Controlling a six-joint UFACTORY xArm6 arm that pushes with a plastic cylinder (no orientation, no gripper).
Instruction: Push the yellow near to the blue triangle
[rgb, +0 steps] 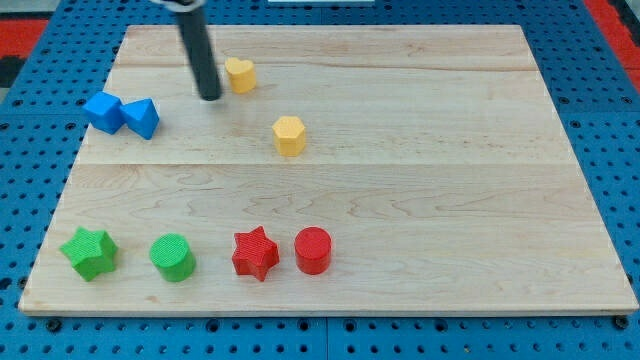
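Camera view shows my tip (209, 97), a bare rod grasping nothing, just left of the yellow heart (240, 75) near the board's (400, 200) top edge. To push well, I should circle to the heart's right side and shove left toward the blue triangle (141, 117) near the left edge. A yellow hexagon (289, 135) sits farther right.
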